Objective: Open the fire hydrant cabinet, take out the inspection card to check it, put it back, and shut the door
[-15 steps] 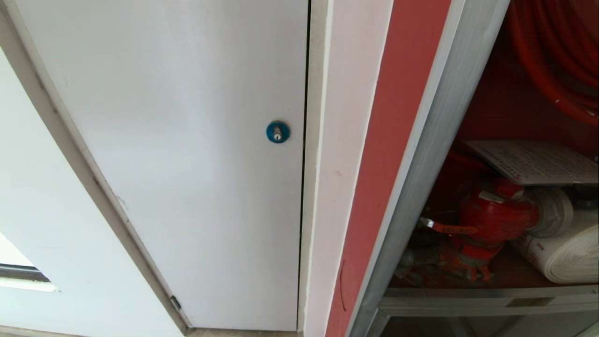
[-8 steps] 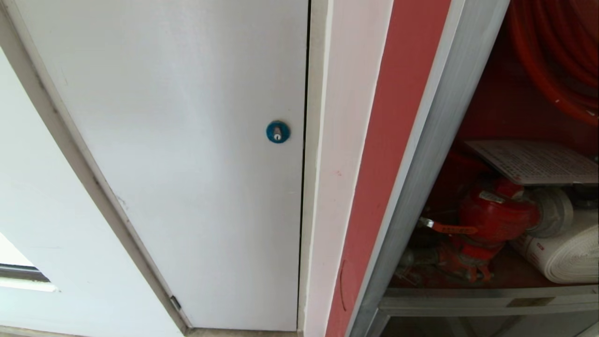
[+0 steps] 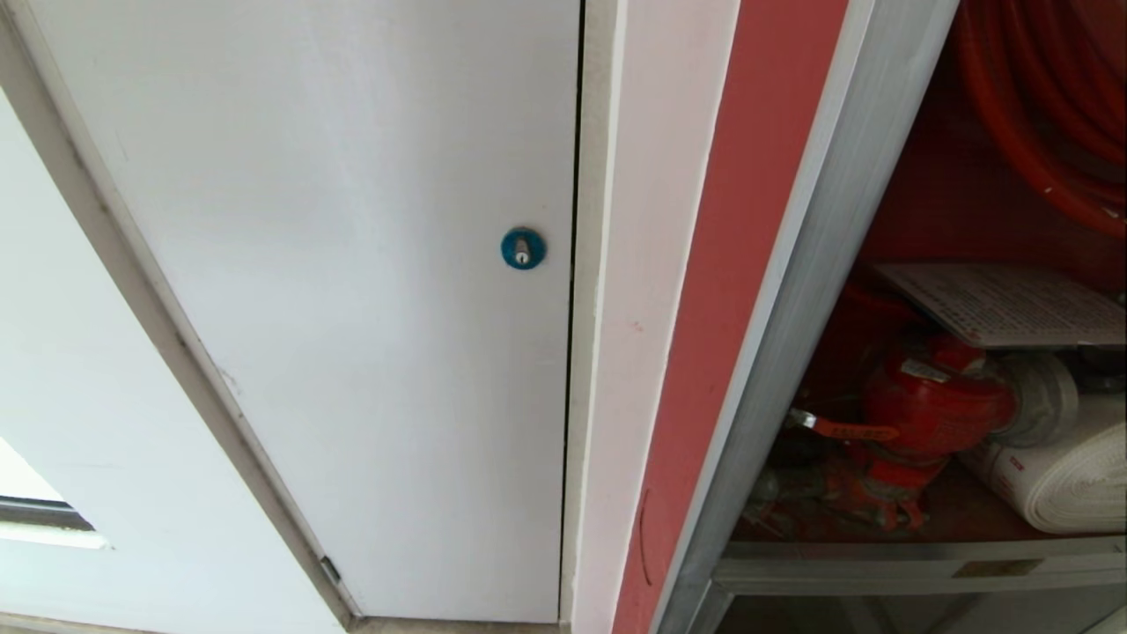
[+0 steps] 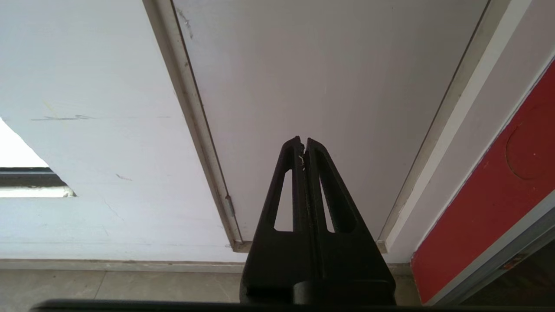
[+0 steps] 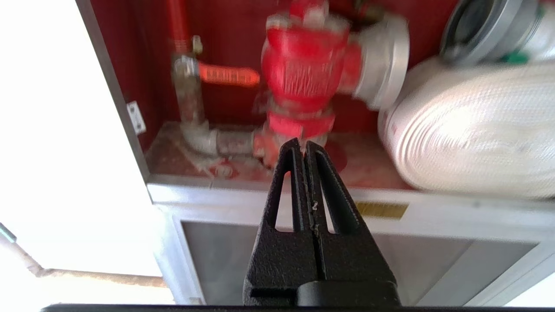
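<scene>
The fire hydrant cabinet [image 3: 775, 264] stands open at the right of the head view, and its door is out of view. Inside it, the white inspection card [image 3: 1004, 304] lies flat on top of the red valve [image 3: 933, 405], beside the white rolled hose [image 3: 1065, 475] and below the red hose reel [image 3: 1048, 106]. Neither arm shows in the head view. My right gripper [image 5: 303, 145] is shut and empty, pointing at the base of the valve [image 5: 303, 65] from in front of the cabinet's silver sill [image 5: 217, 193]. My left gripper [image 4: 302, 141] is shut and empty, facing the white panel.
A plain white panel [image 3: 352, 264] with a round blue lock [image 3: 523, 248] fills the left of the head view. A small brass plate [image 5: 381, 210] sits on the sill above a lower framed panel [image 5: 217, 260]. Floor tiles [image 4: 130, 286] show below the wall.
</scene>
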Robot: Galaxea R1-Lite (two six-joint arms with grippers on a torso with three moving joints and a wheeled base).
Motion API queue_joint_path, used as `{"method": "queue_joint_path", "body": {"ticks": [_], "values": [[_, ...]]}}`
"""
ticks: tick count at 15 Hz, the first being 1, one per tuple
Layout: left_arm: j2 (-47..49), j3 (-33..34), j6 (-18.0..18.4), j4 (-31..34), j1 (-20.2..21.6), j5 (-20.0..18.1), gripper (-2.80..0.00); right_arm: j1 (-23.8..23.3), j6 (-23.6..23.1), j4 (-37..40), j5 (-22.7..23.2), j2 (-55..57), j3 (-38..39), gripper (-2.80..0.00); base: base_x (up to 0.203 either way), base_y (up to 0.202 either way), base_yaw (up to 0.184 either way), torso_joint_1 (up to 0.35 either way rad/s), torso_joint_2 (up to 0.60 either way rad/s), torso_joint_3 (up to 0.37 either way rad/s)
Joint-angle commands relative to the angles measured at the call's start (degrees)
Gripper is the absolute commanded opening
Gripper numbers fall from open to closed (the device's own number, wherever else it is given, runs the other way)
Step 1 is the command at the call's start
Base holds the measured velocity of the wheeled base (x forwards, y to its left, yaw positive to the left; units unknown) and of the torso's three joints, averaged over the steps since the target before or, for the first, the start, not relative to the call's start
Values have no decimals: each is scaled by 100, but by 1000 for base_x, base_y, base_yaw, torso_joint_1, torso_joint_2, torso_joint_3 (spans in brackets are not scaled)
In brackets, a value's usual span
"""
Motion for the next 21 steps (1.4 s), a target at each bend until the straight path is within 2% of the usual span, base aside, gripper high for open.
{"method": "queue_joint_path", "body": {"ticks": [1,3,7,10,11,12,13,21], "values": [[6,0,0,0,2,0,-280,7,393,4,21,-490,288,-280,0,0,0,0,0,0],[6,0,0,0,2,0,-280,9,661,-29,42,-589,596,-280,0,0,0,0,0,0],[6,0,0,0,2,0,-280,16,794,-178,41,-597,1075,-280,0,0,0,0,0,0],[6,0,0,-8,2,0,-280,16,767,-169,15,-598,1067,-280,0,0,0,0,0,0],[6,0,0,-6,2,-2,-280,13,772,-169,-84,-595,1070,-280,0,0,0,0,0,0],[6,0,0,0,2,0,-280,15,687,-152,-370,-597,1128,-280,0,0,0,0,0,0],[6,0,0,0,2,0,-280,15,586,-129,-413,-597,1161,-280,0,0,0,0,0,0],[6,0,-9,0,2,0,-280,16,600,-117,-345,-597,1163,-280,0,0,0,0,0,0]]}}
